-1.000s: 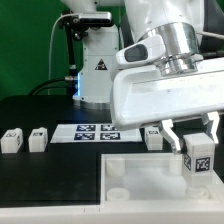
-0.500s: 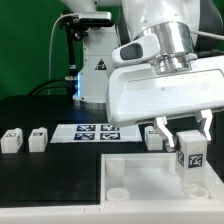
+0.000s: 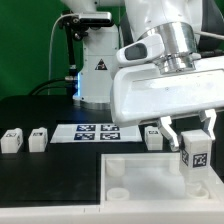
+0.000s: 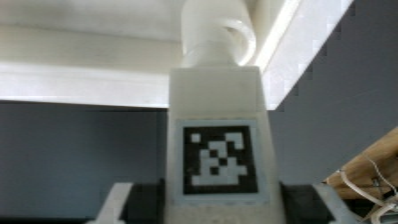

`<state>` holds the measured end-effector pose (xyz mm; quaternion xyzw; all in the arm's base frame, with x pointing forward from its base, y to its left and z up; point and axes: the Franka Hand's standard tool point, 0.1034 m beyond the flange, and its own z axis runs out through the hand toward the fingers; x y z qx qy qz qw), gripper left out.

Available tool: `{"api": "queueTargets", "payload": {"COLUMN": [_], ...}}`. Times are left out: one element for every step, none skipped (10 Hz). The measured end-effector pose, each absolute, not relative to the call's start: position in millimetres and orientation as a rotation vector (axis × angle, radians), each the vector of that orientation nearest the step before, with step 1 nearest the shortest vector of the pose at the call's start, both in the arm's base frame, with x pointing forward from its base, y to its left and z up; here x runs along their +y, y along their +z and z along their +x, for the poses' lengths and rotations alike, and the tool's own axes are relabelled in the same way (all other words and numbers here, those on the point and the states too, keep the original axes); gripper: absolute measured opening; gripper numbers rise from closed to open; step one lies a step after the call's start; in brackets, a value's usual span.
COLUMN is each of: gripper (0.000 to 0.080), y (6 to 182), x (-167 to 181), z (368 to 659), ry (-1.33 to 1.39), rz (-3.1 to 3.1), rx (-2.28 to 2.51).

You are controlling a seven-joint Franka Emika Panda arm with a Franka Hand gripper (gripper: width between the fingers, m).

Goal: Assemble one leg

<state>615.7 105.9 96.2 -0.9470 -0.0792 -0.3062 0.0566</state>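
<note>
Over the panel (image 3: 150, 172), at the exterior view's right, we see the gripper (image 3: 194, 142) clamped on a leg (image 3: 197, 162), which stands upright with its tag facing us. Behind, three more legs (image 3: 38, 138) sit on the dark surface (image 3: 40, 175) beside the marker board (image 3: 95, 131).

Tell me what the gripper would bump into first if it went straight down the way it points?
Probably the white panel. The gripper points down and is shut on the leg, so the leg's lower end would touch the panel first. Exactly where on the panel is hard to judge.
</note>
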Motion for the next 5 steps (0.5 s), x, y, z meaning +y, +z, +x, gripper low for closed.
{"api": "queueTargets", "payload": {"gripper": [0.0294, 0.0294, 0.0294, 0.0294, 0.0294], "y": [95.9, 95.3, 94.4, 92.0, 90.6], "x": [107.3, 109.8, 112.2, 113.1, 112.9], "z": [615.5, 616.1, 616.0, 614.7, 614.6], "ry": [-0.927, -0.925, -0.922, -0.908, -0.905], "rz": [-2.872, -2.87, -2.869, -2.871, -2.872], "rx": [-0.243, -0.247, -0.251, -0.254, -0.253]}}
